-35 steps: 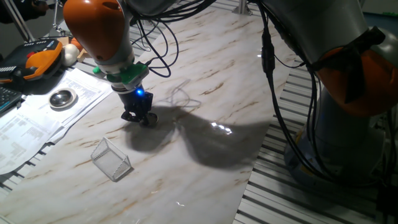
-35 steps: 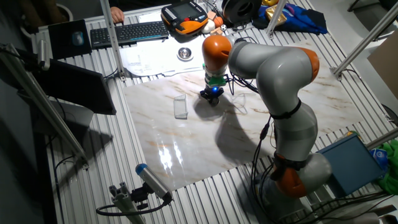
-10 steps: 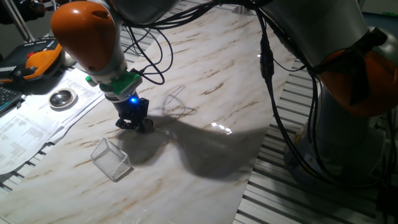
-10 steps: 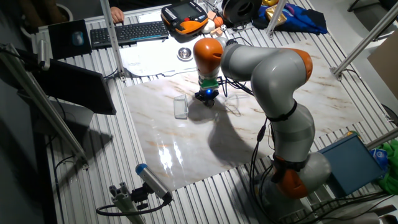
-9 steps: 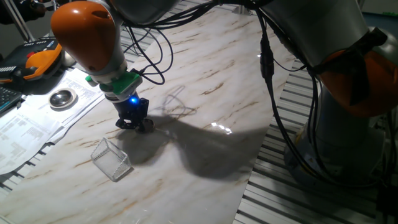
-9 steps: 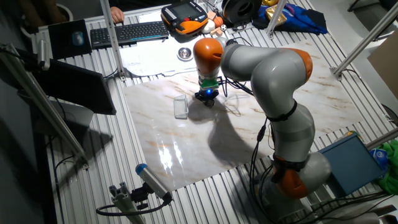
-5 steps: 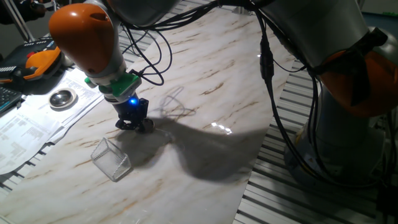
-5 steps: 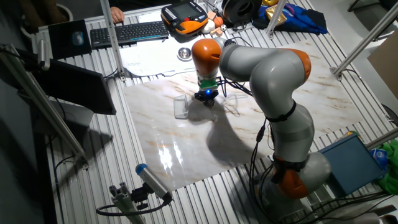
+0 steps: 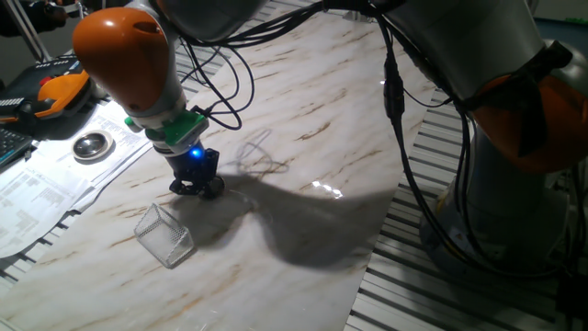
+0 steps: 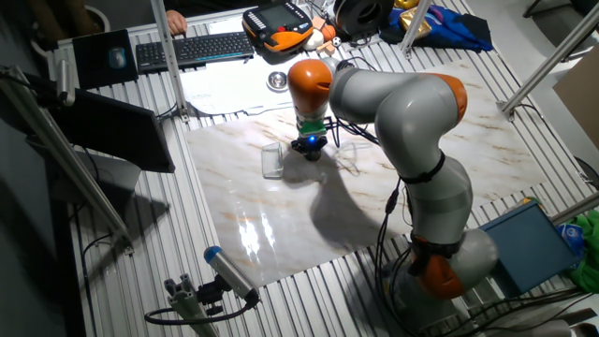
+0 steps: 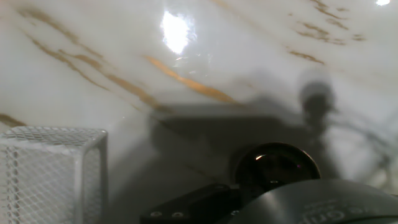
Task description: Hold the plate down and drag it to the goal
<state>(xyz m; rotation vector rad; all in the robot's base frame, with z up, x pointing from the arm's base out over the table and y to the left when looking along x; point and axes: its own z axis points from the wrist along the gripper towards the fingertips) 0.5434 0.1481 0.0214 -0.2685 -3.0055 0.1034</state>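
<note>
The drag step looked to be in hand: the pincer (image 9: 197, 187) was down at the marble tabletop (image 9: 303, 110), apparently pressing on the plate (image 11: 275, 167), which showed in the hand view as a small dark-centred disc with a bright rim just ahead of the pincer's body and partly under it. In the two fixed views the plate itself was hidden beneath the black fingers, so contact was a judgement rather than something plainly seen. How far the pincer was parted could not be told; its tips were out of sight in the hand view and too small and dark in the fixed ones, and nothing appeared clamped between them. Outward from the pincer, the goal (image 9: 164, 234), a little wire-mesh box, stood near, ahead and to one side of it in the hand view, apart from the plate with bare marble between them. The next move seemed to call for steady downward pressure while sliding the plate across that gap toward the box, lined up with its open side, whose facing could not be made out. Farther from the pincer, a larger round silver dish (image 9: 92, 145) lay on papers beyond the tabletop's edge.
</note>
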